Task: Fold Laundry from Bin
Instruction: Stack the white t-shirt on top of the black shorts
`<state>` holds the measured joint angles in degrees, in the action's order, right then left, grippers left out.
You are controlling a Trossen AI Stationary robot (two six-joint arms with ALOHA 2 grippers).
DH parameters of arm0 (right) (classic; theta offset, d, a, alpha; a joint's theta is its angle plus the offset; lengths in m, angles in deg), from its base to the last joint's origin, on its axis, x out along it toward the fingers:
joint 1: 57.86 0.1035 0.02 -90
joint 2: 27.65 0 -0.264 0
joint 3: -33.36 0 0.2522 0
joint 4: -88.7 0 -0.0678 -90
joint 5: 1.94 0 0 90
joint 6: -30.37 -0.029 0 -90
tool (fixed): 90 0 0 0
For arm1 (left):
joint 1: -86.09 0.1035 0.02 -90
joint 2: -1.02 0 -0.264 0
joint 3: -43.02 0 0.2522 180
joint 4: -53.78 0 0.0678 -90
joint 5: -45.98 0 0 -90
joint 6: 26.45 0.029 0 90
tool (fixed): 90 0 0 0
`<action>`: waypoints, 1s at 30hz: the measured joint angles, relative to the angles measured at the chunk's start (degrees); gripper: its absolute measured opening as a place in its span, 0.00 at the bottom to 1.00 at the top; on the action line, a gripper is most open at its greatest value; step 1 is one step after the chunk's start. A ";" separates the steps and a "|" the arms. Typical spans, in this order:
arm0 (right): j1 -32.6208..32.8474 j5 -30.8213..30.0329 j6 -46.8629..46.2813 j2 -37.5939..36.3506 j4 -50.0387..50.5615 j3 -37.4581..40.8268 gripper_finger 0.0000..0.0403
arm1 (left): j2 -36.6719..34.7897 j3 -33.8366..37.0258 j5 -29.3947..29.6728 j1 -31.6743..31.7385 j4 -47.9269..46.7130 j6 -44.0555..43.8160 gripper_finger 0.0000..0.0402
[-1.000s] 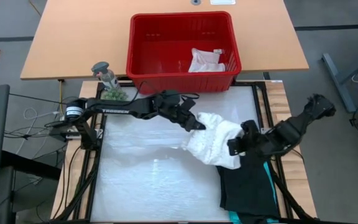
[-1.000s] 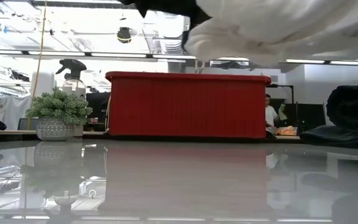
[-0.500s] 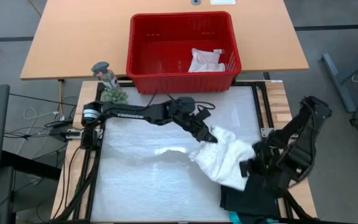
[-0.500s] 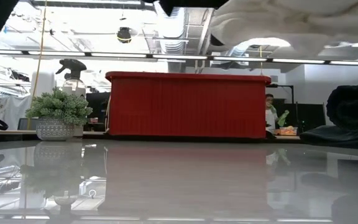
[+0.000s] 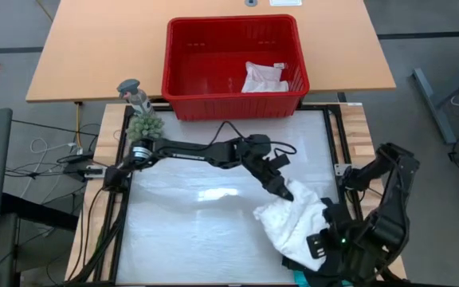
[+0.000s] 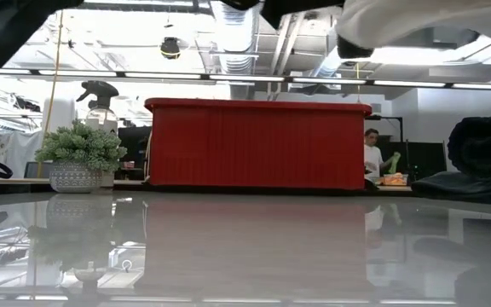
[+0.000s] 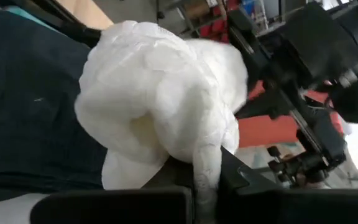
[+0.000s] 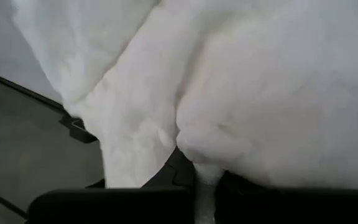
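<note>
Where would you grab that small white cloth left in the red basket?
Probably from straight above, pinching a raised fold of the small white cloth. It lies crumpled in the right front corner of the red basket, so the walls block any sideways approach and the open top is the only clear way in.

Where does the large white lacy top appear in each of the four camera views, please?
High view: white top, lower right, between both grippers.
Low view: top right corner, held aloft.
Left wrist view: centre, over black garment.
Right wrist view: fills the picture.
Shared landmark: red bin, high and low views.
</note>
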<state>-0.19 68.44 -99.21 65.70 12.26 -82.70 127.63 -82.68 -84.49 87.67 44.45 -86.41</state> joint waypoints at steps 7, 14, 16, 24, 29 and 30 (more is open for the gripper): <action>0.46 1.29 -0.07 5.44 0.20 -3.39 0.11 | 8.01 -9.79 -2.40 0.07 -3.14 -2.07 0.00; 0.12 5.34 -1.12 8.44 -0.04 -3.86 0.11 | 16.22 -20.14 -2.20 0.30 -7.49 -2.23 0.00; -0.02 5.64 -1.12 9.19 -0.06 -4.11 0.11 | 18.60 -22.97 -1.94 0.50 -8.52 -2.79 0.00; -0.43 6.82 -1.10 10.75 -0.77 -4.18 0.11 | 19.91 -22.10 0.76 0.15 -5.14 -5.41 0.00; -0.37 7.90 -1.22 10.85 0.25 -4.20 0.11 | 19.91 -22.10 3.37 -0.03 -4.77 -2.09 0.00; -0.37 8.17 -1.09 10.87 0.23 -4.20 0.11 | 19.91 -22.10 3.54 -0.10 -4.74 -1.03 0.01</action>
<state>-0.56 76.61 -100.30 76.56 12.49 -86.90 147.54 -104.78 -80.94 87.58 39.71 -87.43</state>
